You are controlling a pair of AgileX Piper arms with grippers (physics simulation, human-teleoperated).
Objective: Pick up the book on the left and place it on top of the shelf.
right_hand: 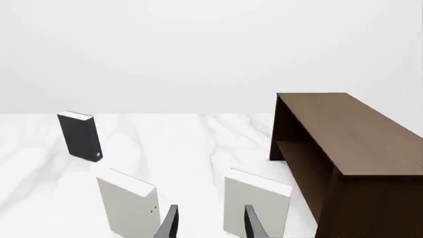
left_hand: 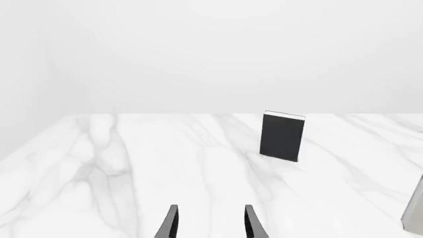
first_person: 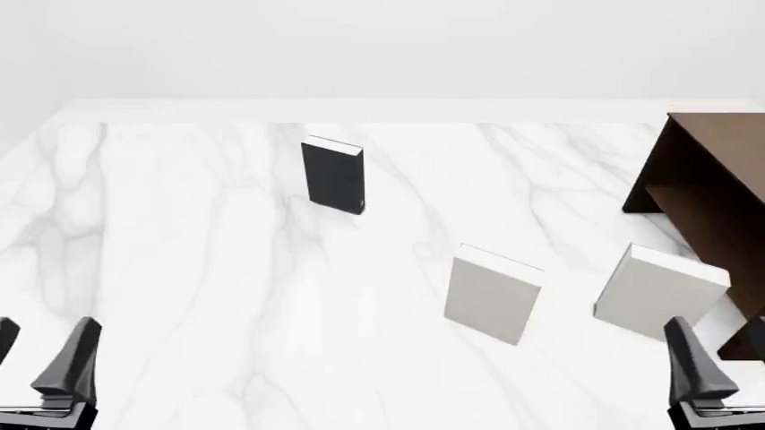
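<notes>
Standing up on the white marble desk (first_person: 215, 296) is the black book (first_person: 333, 175). It is on the left side and far back, well away from both arms. Its white page edge faces up. Nothing touches it.

The left gripper (first_person: 46, 358) sits low at the near left corner of the desk. Its jaws are spread apart with a clear gap, and they hold nothing. In the left wrist view the two dark fingers (left_hand: 170, 223) point toward the black book (left_hand: 283, 136), which is far ahead of them.

The right gripper (first_person: 715, 367) sits low at the near right corner. Its jaws are spread apart too, and they hold nothing. In the right wrist view its fingers (right_hand: 169, 223) point at two pale grey books. One grey book (first_person: 492, 293) stands near the middle of the desk. The other grey book (first_person: 660, 288) stands to its right, just beside the right gripper and close to the shelf.

The brown shelf (first_person: 717, 197) stands at the right edge of the desk. It has a flat top and one board inside. The black book is well apart from it, across the desk.
</notes>
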